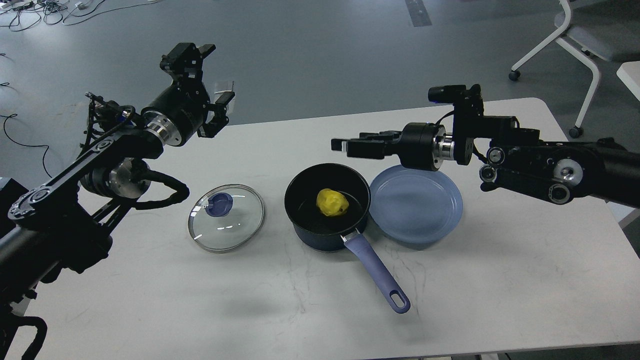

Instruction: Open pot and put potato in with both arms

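White table [500,280], rounded corners, faint scuffs and hairline marks across the top. Directly on it, left to right:
- Round glass lid [226,218], metal-rimmed, blue knob at centre, lying flat, apart from the pot.
- Pot [325,235], dark navy, black inside, uncovered, near the table's middle; lavender-blue handle pointing toward the near edge, hole at its end.
- Plate [416,205], flat, grey-blue, round, just right of the pot, rim close against the pot's wall; contact not clear.
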